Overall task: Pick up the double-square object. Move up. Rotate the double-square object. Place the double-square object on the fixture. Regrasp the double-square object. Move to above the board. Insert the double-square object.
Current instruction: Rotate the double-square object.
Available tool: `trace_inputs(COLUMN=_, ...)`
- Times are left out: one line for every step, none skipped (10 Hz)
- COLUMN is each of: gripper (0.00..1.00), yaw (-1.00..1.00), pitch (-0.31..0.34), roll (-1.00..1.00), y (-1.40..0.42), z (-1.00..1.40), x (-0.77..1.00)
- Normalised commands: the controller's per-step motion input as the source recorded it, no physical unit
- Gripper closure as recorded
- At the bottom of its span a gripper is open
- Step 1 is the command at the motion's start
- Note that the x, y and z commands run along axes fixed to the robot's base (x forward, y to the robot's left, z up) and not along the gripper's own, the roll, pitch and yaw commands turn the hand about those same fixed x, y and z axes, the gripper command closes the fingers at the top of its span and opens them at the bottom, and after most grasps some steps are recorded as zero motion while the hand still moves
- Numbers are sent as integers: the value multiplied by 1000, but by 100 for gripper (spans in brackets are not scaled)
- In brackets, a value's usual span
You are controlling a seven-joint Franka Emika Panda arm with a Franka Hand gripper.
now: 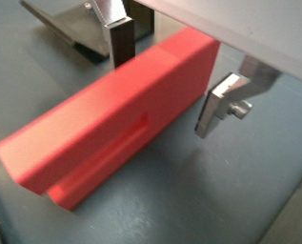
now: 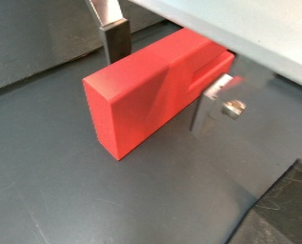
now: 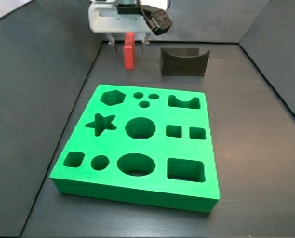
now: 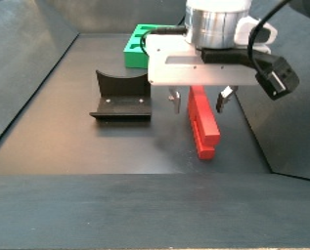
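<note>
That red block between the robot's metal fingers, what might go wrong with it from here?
The gripper straddles the double-square object near its middle, but once lifted either free end could sag or twist. The fingers do not look closed yet; an uneven close might nudge it sideways. The fixture stands close by, so a swinging block might clip it.

Dark grey floor (image 3: 255, 139), matching dark walls (image 3: 38, 28).
</note>
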Motion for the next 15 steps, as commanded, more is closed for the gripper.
trace_inputs(gripper=0, yaw=-1, pitch=22, roll=-3, y=-2, z=1000, x=-17)
trace_inputs(gripper=0, yaw=-3, pitch=36, roll=-3, y=-2, z=1000, x=-24)
trace_inputs(gripper=0, yaw=-8, pitch=53, roll=3, y=3, z=1000, x=-23)
trace_inputs(gripper=0, yaw=-13, pitch=59, roll=8, y=5, z=1000, x=-23)
trace_inputs(gripper=0, yaw=-19, pitch=58, roll=17, y=8, z=891, x=-25)
trace_inputs(gripper=0, yaw=-21, pitch=56, roll=21, y=7, z=776, x=-28)
trace_inputs(gripper=0, yaw=-26, pitch=53, roll=30, y=7, z=551, x=-30)
trace_inputs(gripper=0, yaw=-28, pitch=54, roll=35, y=7, z=384, x=-30)
trace_inputs(gripper=0, yaw=1000, pitch=0, roll=0, y=0, z=0, x=0)
trace_inputs(gripper=0, yaw=1000, pitch=-1, roll=1, y=-7, z=-161, x=26)
trace_inputs(gripper=0, yaw=1000, pitch=-1, roll=1, y=-5, z=-141, x=44)
trace_inputs(gripper=0, yaw=1000, pitch=-3, roll=1, y=0, z=-74, x=42)
trace_inputs(gripper=0, yaw=1000, pitch=-3, roll=1, y=-2, z=-45, x=37)
trace_inputs(gripper=0, yaw=1000, pitch=-4, roll=1, y=-3, z=-33, x=28)
trace_inputs(gripper=0, yaw=1000, pitch=-4, roll=1, y=-3, z=-32, x=28)
